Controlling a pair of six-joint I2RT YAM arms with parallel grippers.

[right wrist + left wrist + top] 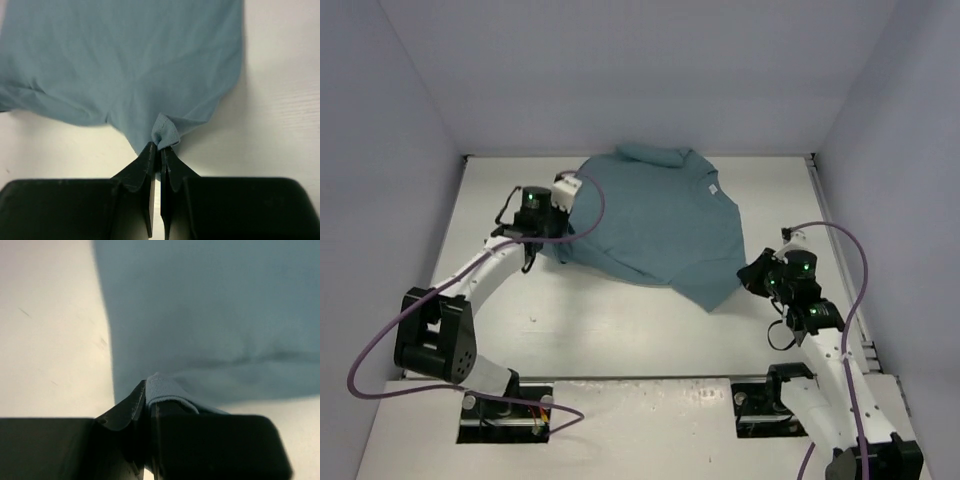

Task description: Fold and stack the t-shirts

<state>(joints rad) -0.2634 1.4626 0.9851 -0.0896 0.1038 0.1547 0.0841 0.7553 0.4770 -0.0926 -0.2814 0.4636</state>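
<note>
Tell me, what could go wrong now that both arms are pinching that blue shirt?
1. The right jaws hold only a small tuck of hem on the shirt, so a pull might slip it free.
2. The left jaws also grip just a thin folded edge.
3. The shirt lies rumpled and skewed, its collar toward the right side, so a fold may come out crooked.

a white surface (pixel 620 330) forms the bottom of a box-like enclosure. three plain matte walls rise from its edges: the back wall (pixel 640 70), the left wall (pixel 370 150) and the right wall (pixel 910 120), all pale with a faint lavender cast. a lighter strip (pixel 650 420) lies across the near edge. the light is soft and even, and shadows are weak. up close, the surface shows a few faint scuff marks (pixel 24 312).
</note>
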